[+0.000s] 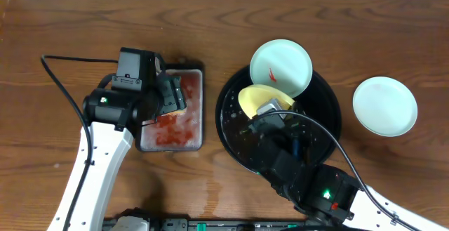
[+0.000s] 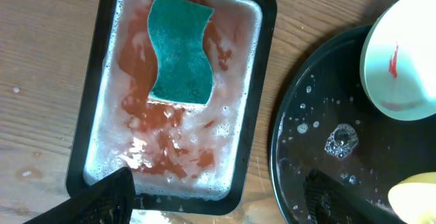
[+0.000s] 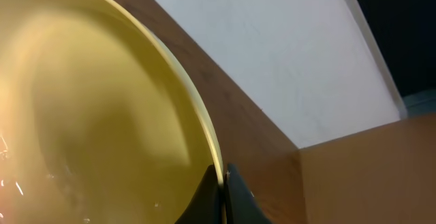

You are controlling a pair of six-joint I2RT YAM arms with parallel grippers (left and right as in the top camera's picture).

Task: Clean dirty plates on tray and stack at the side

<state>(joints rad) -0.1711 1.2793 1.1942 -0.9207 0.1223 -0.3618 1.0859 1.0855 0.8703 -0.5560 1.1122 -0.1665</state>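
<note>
The large round black tray [image 1: 235,129] holds at its far rim a mint-white plate [image 1: 282,66] with a red smear, also in the left wrist view [image 2: 402,60]. My right gripper [image 3: 221,183] is shut on the rim of the yellow plate [image 1: 258,96], held tilted above the tray; it fills the right wrist view [image 3: 88,115]. A second mint-white plate [image 1: 384,105] lies on the table right of the tray. My left gripper [image 2: 218,200] is open and empty above the rectangular tray.
A small rectangular black tray [image 1: 200,108] of reddish soapy water holds a green sponge [image 2: 180,50]. It stands left of the round tray [image 2: 300,149]. A black cable [image 1: 63,83] runs along the left arm.
</note>
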